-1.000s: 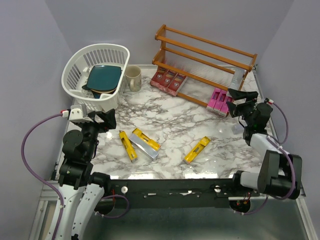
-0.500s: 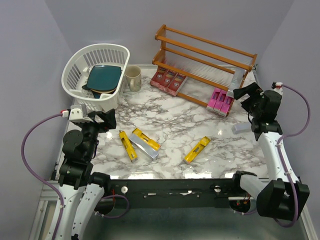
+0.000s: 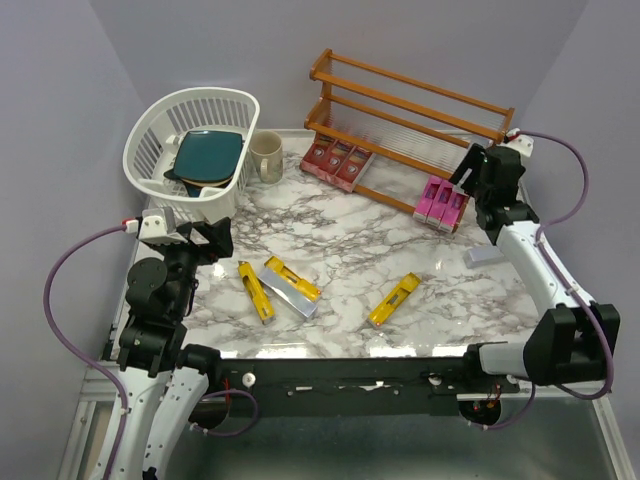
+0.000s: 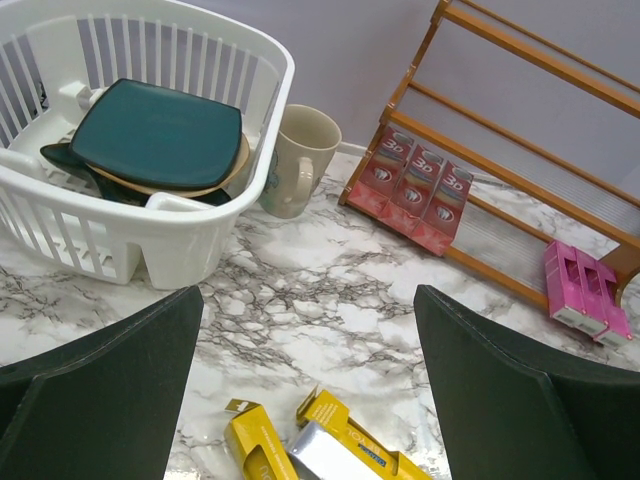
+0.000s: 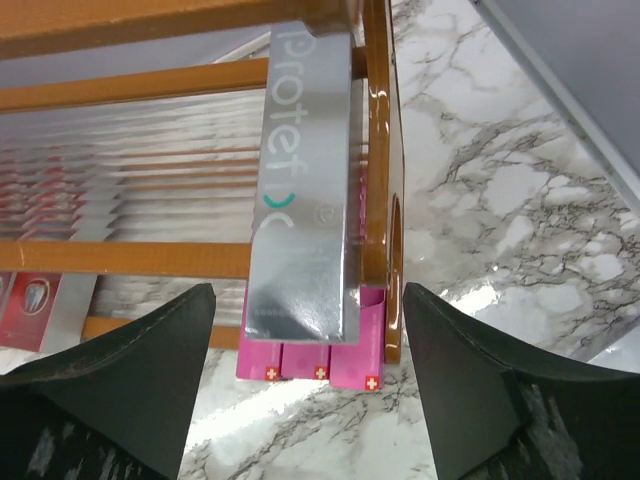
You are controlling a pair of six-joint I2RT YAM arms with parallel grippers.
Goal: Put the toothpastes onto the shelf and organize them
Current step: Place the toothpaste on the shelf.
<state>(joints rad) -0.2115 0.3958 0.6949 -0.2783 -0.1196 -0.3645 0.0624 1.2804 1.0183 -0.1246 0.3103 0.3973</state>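
Observation:
The wooden shelf [image 3: 410,110] stands at the back. Three red toothpastes [image 3: 336,160] and three pink ones [image 3: 441,203] lie on its bottom tier. My right gripper [image 3: 468,170] is open at the shelf's right end. A silver carton [image 5: 305,200] rests on the middle tier just ahead of it, above the pink cartons [image 5: 310,358], with a gap to each finger. Three yellow cartons [image 3: 256,291] [image 3: 293,278] [image 3: 394,299] and a silver one [image 3: 288,297] lie on the marble, another silver one [image 3: 484,256] at the right. My left gripper [image 3: 205,240] hangs open and empty at the left.
A white basket [image 3: 150,150] holding teal plates sits at the back left, with a beige mug [image 3: 266,156] beside it. The shelf's right side frame [image 5: 378,150] stands close to my right finger. Walls close in on both sides.
My right gripper has turned and shifted slightly at the shelf's right end. The left arm has not moved.

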